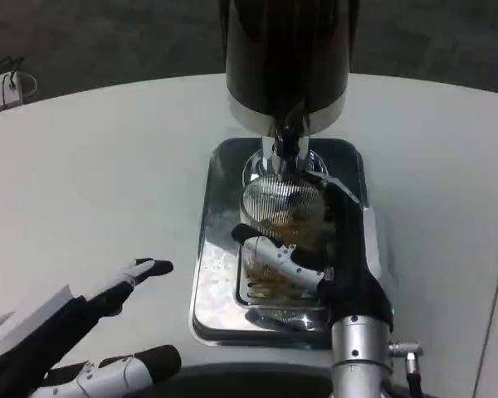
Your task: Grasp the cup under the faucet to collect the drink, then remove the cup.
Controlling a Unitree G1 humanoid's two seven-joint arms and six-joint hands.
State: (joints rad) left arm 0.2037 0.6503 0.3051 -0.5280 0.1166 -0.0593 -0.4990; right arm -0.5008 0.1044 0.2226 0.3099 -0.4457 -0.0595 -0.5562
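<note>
Your right hand point(303, 261) wraps the clear cup point(280, 217) at twelve o'clock under the faucet point(287, 139); likely slick, part-filled, so hold mid-wall, while your left hand point(75, 332) waits spread at eight.

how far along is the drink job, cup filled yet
Done: the right hand grips the cup, which sits on the metal tray right below the faucet. In hand: collecting; some amber drink seems to be in the cup, though I can't tell whether any is flowing. Left: lifting the cup away from the tray. The left hand waits open above the table.
</note>
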